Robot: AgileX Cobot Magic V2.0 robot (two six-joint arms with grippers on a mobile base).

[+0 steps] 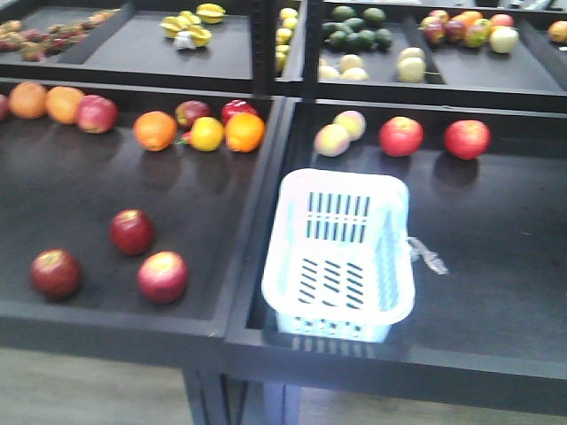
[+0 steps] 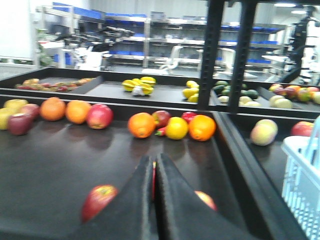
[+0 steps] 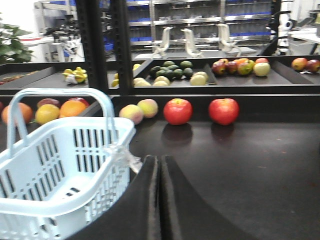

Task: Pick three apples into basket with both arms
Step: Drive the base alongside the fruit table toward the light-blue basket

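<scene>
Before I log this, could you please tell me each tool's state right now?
Left tool: closed, holding nothing.
Right tool: closed, holding nothing.

Of the robot only its two grippers show, each at the near bottom edge of its own wrist view. The left gripper [image 2: 153,162] is a pair of matt black fingers [image 2: 131,205], smooth and unmarked. They are wide at the near end and narrow in a curve to slim tips at the far end, with a thin dark slit running between them. The right gripper [image 3: 159,161] has the same build: two plain black fingers [image 3: 186,205], broad and flaring outward at the near end, tapering to rounded tips, parted only by a fine dark seam. Both pairs look dull and slightly blurred
</scene>
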